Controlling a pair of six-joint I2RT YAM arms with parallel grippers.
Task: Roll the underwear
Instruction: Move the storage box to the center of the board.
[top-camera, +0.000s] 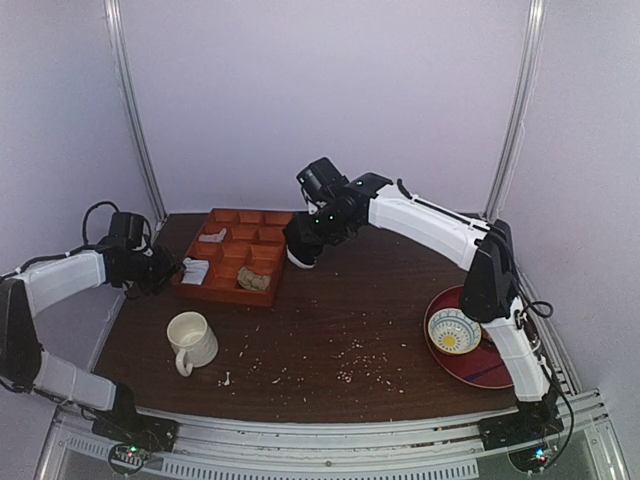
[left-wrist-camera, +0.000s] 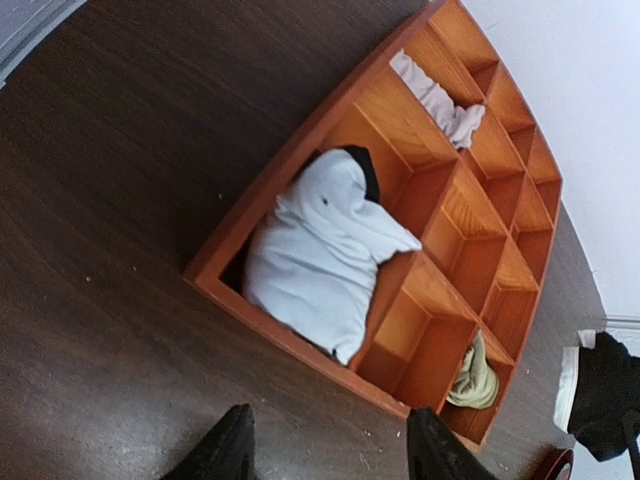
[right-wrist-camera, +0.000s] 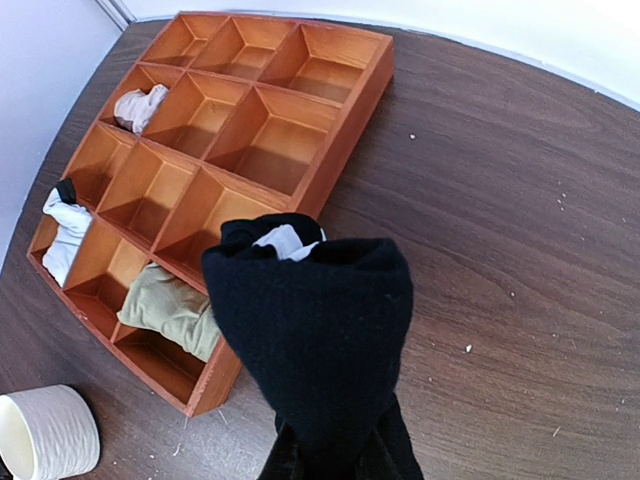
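Right gripper (top-camera: 303, 247): clamped on a black underwear bundle (right-wrist-camera: 315, 325), which hangs bunched from the fingers above the table, just off the tray's near-right side; a strip of white shows at the top of the bundle in the right wrist view.
Left gripper (left-wrist-camera: 330, 450): jaws parted with nothing between them, hovering over bare table just beside the tray's left end; its dark fingertips (left-wrist-camera: 228, 450) frame the lower edge of the left wrist view.
Second underwear (left-wrist-camera: 325, 250): stuffed in the tray's near-left corner compartment, showing mostly its white side with a black edge at the top, spilling over the divider.
Tray (top-camera: 212, 290): orange wooden organiser with many compartments, lying flat at the back left of the table.
White cloth (right-wrist-camera: 140, 106): small piece in a compartment along the tray's left side.
Beige lump (right-wrist-camera: 177, 310): crumpled fabric in a compartment on the tray's near edge.
Mug (top-camera: 191, 340): white, upright, in front of the tray.
Bowl (top-camera: 454, 330): patterned, sitting on a red plate (top-camera: 495, 370) at the right of the table, beside the right arm.
Table (top-camera: 370, 300): dark wood, scattered with pale crumbs.
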